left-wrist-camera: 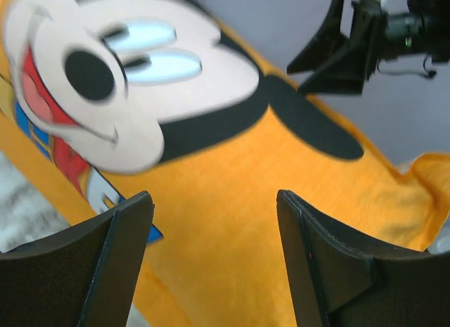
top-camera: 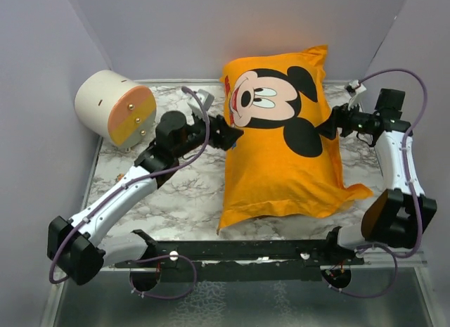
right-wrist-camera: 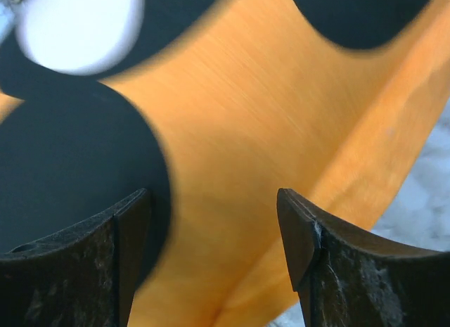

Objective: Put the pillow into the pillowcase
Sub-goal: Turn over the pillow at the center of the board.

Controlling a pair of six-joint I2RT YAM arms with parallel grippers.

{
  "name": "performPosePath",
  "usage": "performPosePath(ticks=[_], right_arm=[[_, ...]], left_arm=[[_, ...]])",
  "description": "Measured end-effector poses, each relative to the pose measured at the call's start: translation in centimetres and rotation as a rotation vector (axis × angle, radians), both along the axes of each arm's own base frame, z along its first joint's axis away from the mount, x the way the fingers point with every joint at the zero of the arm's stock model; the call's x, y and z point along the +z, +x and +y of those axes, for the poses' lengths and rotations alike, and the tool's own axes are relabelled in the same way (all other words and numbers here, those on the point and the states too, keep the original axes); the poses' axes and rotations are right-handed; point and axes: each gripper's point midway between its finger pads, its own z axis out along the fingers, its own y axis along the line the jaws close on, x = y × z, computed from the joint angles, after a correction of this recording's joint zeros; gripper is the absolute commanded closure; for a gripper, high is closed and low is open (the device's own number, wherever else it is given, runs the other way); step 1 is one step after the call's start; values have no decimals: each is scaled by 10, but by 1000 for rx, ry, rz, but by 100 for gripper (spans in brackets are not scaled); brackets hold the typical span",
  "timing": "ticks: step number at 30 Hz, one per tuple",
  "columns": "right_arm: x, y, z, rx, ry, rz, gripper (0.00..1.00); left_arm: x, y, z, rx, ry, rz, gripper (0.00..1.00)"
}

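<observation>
The orange-yellow pillowcase [top-camera: 281,140] lies plump and filled in the middle of the marble table, Mickey Mouse face up. The white pillow itself is hidden; no white fabric shows. My left gripper [top-camera: 235,135] is open at the pillowcase's left edge, beside the face; in the left wrist view [left-wrist-camera: 214,200] the orange fabric [left-wrist-camera: 211,257] fills the gap between its jaws. My right gripper [top-camera: 325,128] is open at the right edge by the black ear; in the right wrist view [right-wrist-camera: 213,197] orange fabric [right-wrist-camera: 246,130] lies between its jaws.
A cream-and-orange cylinder [top-camera: 116,107] lies on its side at the table's back left. Grey walls close in the back and sides. A black rail [top-camera: 232,251] runs along the near edge. The right gripper also shows in the left wrist view [left-wrist-camera: 330,49].
</observation>
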Motion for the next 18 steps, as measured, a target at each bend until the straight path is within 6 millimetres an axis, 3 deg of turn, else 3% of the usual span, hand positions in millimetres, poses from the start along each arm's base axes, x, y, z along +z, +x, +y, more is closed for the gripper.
performPosePath(ticks=[3, 6, 8, 12, 15, 18], right_arm=[[-53, 12, -5, -12, 33, 152, 41], [-80, 22, -8, -38, -24, 207, 43], [-89, 29, 4, -23, -95, 205, 48], [-93, 51, 41, 68, -217, 179, 49], [-82, 90, 60, 113, -271, 120, 48], [-51, 139, 85, 142, -301, 6, 44]], left_arm=[[-60, -18, 7, 1, 0, 119, 29], [-136, -39, -7, -21, 69, 285, 33], [-167, -58, -25, -51, 118, 347, 34], [-176, -77, -70, -111, 129, 340, 34], [-174, -84, -118, -177, 134, 338, 32], [-157, -81, -187, -262, 108, 312, 30]])
